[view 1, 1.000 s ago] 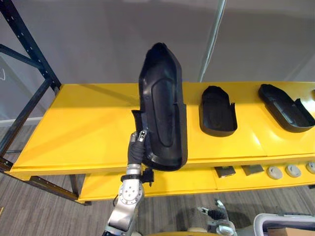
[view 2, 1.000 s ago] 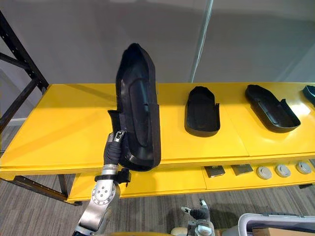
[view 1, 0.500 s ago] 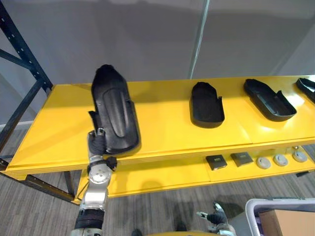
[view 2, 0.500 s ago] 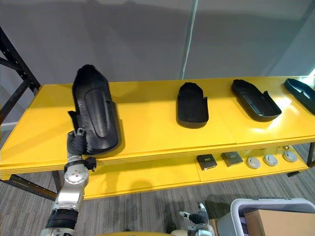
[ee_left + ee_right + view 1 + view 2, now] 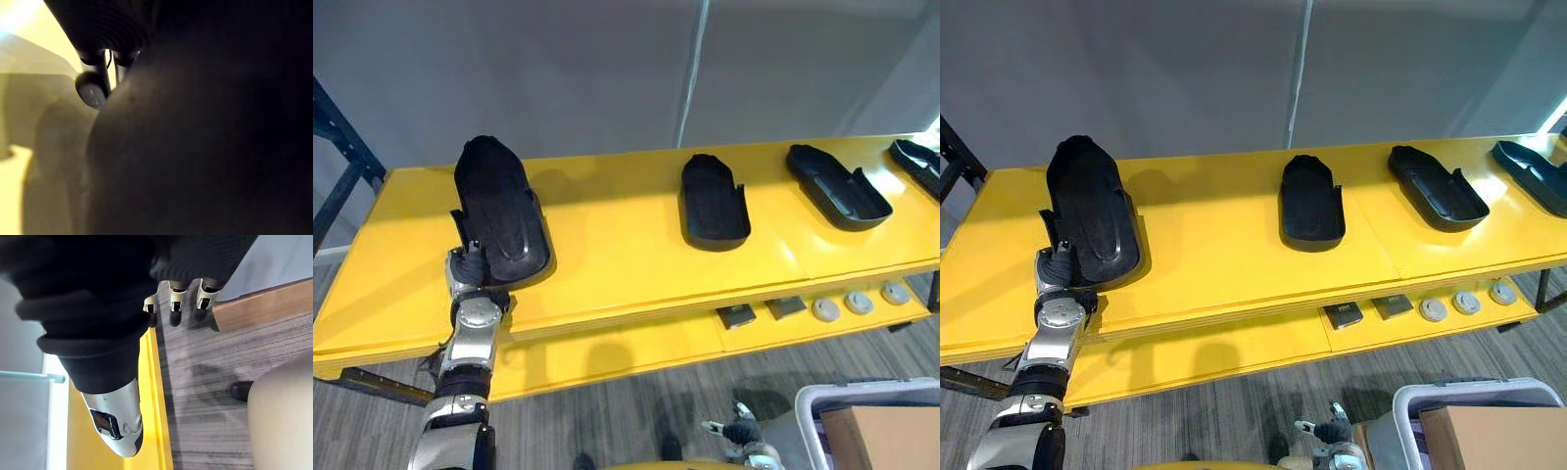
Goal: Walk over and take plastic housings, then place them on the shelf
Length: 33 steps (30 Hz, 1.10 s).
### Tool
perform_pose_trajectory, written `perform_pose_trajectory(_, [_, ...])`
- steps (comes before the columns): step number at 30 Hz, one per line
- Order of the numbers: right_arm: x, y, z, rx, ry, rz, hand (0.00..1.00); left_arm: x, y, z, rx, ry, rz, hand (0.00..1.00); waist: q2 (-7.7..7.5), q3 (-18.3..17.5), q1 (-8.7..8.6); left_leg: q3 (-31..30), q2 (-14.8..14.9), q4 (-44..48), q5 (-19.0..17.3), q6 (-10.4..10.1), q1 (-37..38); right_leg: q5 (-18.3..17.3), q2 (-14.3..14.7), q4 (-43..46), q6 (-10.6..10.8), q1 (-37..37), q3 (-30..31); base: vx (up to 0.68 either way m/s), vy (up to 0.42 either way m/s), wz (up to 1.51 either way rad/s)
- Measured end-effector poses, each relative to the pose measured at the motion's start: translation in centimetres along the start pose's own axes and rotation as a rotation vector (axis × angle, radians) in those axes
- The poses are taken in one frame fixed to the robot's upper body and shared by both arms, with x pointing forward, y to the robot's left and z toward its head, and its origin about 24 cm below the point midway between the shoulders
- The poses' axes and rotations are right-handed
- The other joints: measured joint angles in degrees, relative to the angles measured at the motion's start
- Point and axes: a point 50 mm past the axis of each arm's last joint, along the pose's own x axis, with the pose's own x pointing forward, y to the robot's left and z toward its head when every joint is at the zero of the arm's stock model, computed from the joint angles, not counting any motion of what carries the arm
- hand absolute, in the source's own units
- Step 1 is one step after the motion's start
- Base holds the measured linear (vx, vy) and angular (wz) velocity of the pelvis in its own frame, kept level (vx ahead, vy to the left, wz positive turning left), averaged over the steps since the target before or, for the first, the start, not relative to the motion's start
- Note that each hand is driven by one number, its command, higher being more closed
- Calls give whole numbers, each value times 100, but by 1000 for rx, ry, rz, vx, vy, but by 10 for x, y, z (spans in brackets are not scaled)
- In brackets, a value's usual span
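A long black plastic housing [image 5: 499, 213] lies on the left part of the yellow shelf top [image 5: 607, 245], hollow side up. My left hand [image 5: 467, 268] is at its near end, fingers curled on the rim; in the left wrist view the dark housing [image 5: 205, 137] lies right against the fingers [image 5: 93, 88]. Three more black housings rest further right on the shelf: one in the middle [image 5: 713, 201], one beyond it [image 5: 837, 186] and one at the far right edge [image 5: 920, 162]. My right hand [image 5: 740, 432] hangs low by the floor, fingers relaxed and holding nothing.
The lower yellow shelf [image 5: 636, 343] carries small grey square and round parts [image 5: 822, 306]. A dark rack upright [image 5: 337, 157] stands at the left. A white bin with a cardboard box [image 5: 876, 431] sits on the floor at lower right. A metal pole [image 5: 690, 69] rises behind the shelf.
The held housing has come down from upright to lying flat on the left of the shelf, the left hand lowering with it. The camera has shifted, showing more of the shelf's right.
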Motion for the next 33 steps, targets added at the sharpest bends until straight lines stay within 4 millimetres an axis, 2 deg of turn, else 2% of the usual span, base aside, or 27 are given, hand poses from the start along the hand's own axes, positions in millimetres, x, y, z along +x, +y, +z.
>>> perform_pose_trajectory(14, [0, 0, 0, 1, 5, 0, 0, 11, -2, 10, 17, 18, 4, 0, -15, 14, 6, -33, -4, -8, 0, -1, 28, -21, -4, 53, 0, 11, 17, -15, 0, 0])
perform_pose_trajectory(18, [2, 1, -1, -3, 14, 4, 0, 7, -6, 25, -66, -32, 32, 0, -15, 29, 40, -70, -5, -10, 1, 0, 26, -24, -7, 51, -4, 24, -22, 3, -1, 3])
perform_pose_trajectory(22, [2, 1, -1, -6, 14, 2, 0, -18, -16, 48, -237, -146, 42, 0, 0, 41, 93, -155, -17, -43, 3, 3, 23, -45, -28, 53, -10, 61, -128, -14, -2, 9])
perform_pose_trajectory(25, [2, 1, -1, -18, 14, 3, 0, -32, -20, 51, -301, -174, 31, 0, 4, 44, 123, -223, -20, -44, 3, 2, 46, -75, -39, 50, -6, 119, -166, 3, -2, 14])
perform_pose_trajectory(30, [1, 2, -2, -26, 17, 4, 0, -60, -16, 51, -331, -248, 14, 0, 6, 47, 165, -277, -28, -44, 3, 2, 59, -81, -57, 44, 1, 169, -273, 11, -3, 9])
perform_pose_trajectory(32, [1, 3, -2, -32, 16, 8, 0, -90, -21, 60, -286, -377, -43, 0, 3, 46, 181, -371, -34, -43, 2, 2, 108, -108, -83, 41, 33, 273, -312, 5, -2, 20])
perform_pose_trajectory(33, [1, 2, -3, -31, 18, 7, 0, -100, -20, 61, -269, -412, -45, 100, 3, 46, 185, -370, -25, -43, 1, 1, 106, -110, -87, 42, 36, 272, -308, 0, 0, 0])
